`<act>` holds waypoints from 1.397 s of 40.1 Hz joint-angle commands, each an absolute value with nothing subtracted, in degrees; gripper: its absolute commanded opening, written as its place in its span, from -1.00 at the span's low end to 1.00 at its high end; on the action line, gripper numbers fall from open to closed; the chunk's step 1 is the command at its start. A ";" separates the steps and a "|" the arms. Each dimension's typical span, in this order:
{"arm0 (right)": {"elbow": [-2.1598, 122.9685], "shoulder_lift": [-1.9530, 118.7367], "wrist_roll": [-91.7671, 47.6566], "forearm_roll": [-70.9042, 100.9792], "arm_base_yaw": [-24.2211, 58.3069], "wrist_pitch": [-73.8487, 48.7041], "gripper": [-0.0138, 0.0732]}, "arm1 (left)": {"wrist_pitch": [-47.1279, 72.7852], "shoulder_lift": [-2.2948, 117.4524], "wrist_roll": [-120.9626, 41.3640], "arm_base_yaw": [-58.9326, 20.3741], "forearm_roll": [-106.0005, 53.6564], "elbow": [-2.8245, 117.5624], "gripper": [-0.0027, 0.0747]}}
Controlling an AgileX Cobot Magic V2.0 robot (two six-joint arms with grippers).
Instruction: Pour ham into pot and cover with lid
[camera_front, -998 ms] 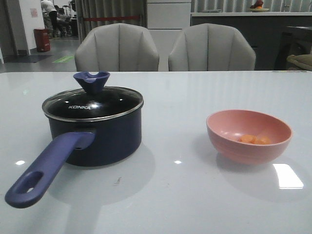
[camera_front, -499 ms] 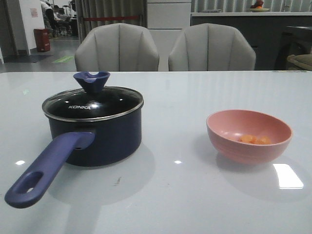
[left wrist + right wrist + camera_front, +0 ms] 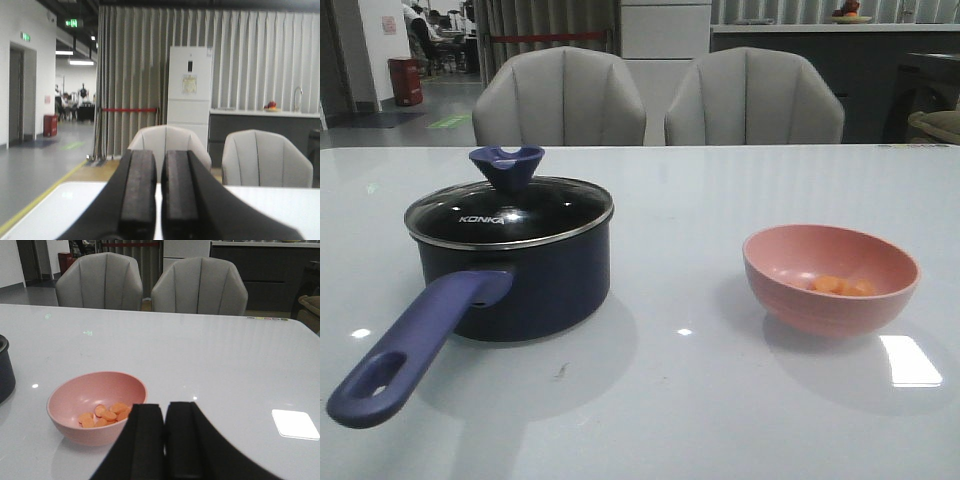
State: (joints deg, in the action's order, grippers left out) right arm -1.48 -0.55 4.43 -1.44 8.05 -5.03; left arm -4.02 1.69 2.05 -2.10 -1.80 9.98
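1. A dark navy pot stands on the left side of a pale, glossy worktop, its long purple-blue handle angled toward the near left edge.
2. The glass lid, with its blue notched knob, sits closed on the pot.
3. Well apart to the right, a pink bowl holds the orange ham slices.
4. The left tool hangs above the worktop with its dark fingers nearly touching, gripping nothing.
5. The right tool hovers back from the bowl, fingers pressed nearly together and empty; the ham lies inside.
6. Two grey chairs face the far edge.
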 commanded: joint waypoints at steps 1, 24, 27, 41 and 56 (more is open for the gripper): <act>-1.24 -1.65 3.97 -1.68 7.68 -0.40 -0.34 | 1.56 6.13 2.69 -2.01 -2.32 16.72 -0.59; -1.24 -1.65 3.97 -1.68 7.68 -0.40 -0.34 | 9.86 13.95 2.69 -2.01 -2.32 17.95 -0.27; -1.24 -1.65 3.97 -1.68 7.68 -0.40 -0.34 | 9.86 15.05 2.69 -2.01 -2.32 18.06 0.10; -1.24 -1.65 3.97 -1.68 7.68 -0.40 -0.34 | 13.90 21.71 2.69 -2.11 -2.83 22.92 0.64; -1.24 -1.65 3.97 -1.68 7.68 -0.40 -0.34 | 32.22 46.32 2.69 -8.60 -4.68 46.16 0.64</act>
